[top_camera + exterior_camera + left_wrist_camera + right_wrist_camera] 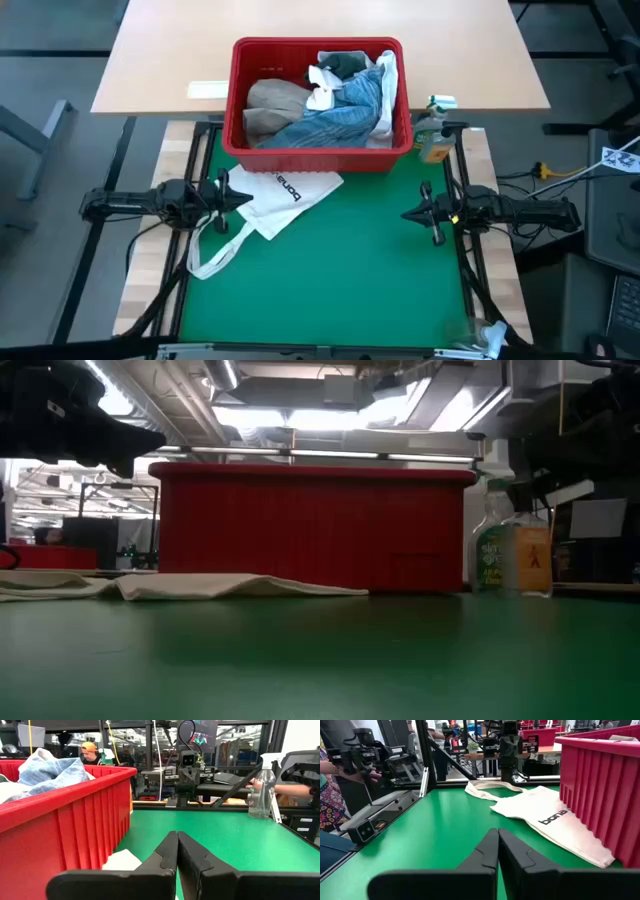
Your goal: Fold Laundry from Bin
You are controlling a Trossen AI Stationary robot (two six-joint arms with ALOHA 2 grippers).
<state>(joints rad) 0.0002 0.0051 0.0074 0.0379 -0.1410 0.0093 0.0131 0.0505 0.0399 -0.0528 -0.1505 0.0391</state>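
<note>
My left arm reaches in well above the left edge of the green mat (340,260), pointing inward toward the middle of the table. My left gripper (240,196) is pressed shut, its two dark fingers (167,855) meeting flat against each other with nothing between them. My right arm mirrors it from the right edge, also level and aimed inward, and my right gripper (408,213) is likewise clamped on empty air, its fingers (489,851) touching along their length.

Between my two grippers and slightly toward the far side sits the red bin (318,158), at the far end of the mat, partly on the wooden table (160,60) behind it. The laundry is heaped inside it: a blue-striped cloth (335,120) across the middle and right, a tan shirt (275,100) on the left, a dark green-grey top (345,63) at the far rim, and a white piece (322,88) between them.

Just in front of the bin, on the mat, a white tote bag (285,195) with black lettering lies flat, its long straps (215,255) trailing toward the near left. My left gripper's tips are well above the bag's left edge; they do not touch it. The bag lies between my left gripper and the bin's near wall.

By the bin's right corner stands a clear spray bottle (436,125) with a smaller amber bottle (533,560) beside it, both well clear of my right gripper. Beyond the table, a person in an orange cap (90,747) shows in the room.
</note>
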